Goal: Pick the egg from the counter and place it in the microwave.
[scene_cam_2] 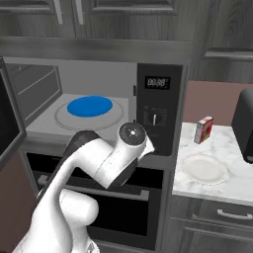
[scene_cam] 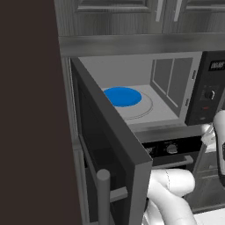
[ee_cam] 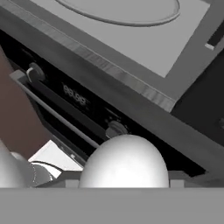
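Note:
The white egg (ee_cam: 124,159) bulges large at the bottom of the hand view, and my gripper (ee_cam: 124,183) is shut on it. The hand hangs just in front of and below the microwave's front sill (ee_cam: 131,83), with the grey microwave floor (ee_cam: 144,43) and turntable rim (ee_cam: 131,19) beyond. The microwave (scene_cam: 176,83) stands open, its dark door (scene_cam: 110,145) swung out to the left. A blue plate (scene_cam: 123,96) (scene_cam_2: 90,106) lies on the turntable. My wrist (scene_cam_2: 132,133) is by the lower edge of the control panel (scene_cam_2: 158,106). The pale counter (scene_cam_2: 232,153) lies to the right.
An oven with knobs (ee_cam: 114,129) and a bar handle (ee_cam: 52,111) sits under the microwave. On the counter are a white plate (scene_cam_2: 204,168), a small box (scene_cam_2: 203,129) and a dark appliance (scene_cam_2: 244,126). Upper cabinets (scene_cam_2: 123,15) hang above. A dark panel (scene_cam: 26,110) stands to the left.

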